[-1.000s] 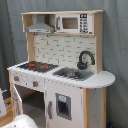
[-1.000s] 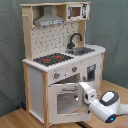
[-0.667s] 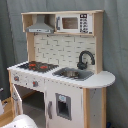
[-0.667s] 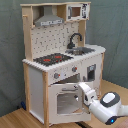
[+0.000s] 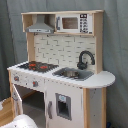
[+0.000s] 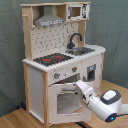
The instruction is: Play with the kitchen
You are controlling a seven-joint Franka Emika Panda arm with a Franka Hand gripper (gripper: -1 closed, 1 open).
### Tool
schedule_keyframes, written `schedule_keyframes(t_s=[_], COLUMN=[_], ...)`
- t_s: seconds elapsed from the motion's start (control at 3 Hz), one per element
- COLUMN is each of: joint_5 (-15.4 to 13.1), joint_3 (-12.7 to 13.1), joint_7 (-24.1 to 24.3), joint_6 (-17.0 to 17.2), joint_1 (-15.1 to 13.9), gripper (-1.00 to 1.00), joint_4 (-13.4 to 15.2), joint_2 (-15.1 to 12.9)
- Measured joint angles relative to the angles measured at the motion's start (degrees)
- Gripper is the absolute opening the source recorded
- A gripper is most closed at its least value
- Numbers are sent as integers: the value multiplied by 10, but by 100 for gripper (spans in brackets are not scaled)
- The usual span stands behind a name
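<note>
The kitchen [image 6: 60,65] fills the middle of both exterior views, and I have the arm at the lower right of the second exterior view with the gripper [image 6: 78,85] up against the top edge of the oven door [image 6: 65,100]; I cannot tell whether its fingers are spread or closed. I judge the unit rigid, light wood and plastic, liable to shift if pushed hard. I'd work the small hinged and turning parts gently: the door's upper edge, the knobs [image 6: 56,76].

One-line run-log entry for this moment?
arm: at oven door | pincer: at door's top edge, state unclear | oven door: ajar | stovetop: bare | kitchen: upright
</note>
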State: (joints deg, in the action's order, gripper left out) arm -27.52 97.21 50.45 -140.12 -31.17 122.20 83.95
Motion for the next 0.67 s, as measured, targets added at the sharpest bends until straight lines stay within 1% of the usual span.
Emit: schedule_keyframes(t_s=[0.67], joint_5=[4], joint_3=[-39], joint_7=[-127], joint_6=[0], joint_1=[3], gripper=[100], joint_4=[-2], joint_2=[-10])
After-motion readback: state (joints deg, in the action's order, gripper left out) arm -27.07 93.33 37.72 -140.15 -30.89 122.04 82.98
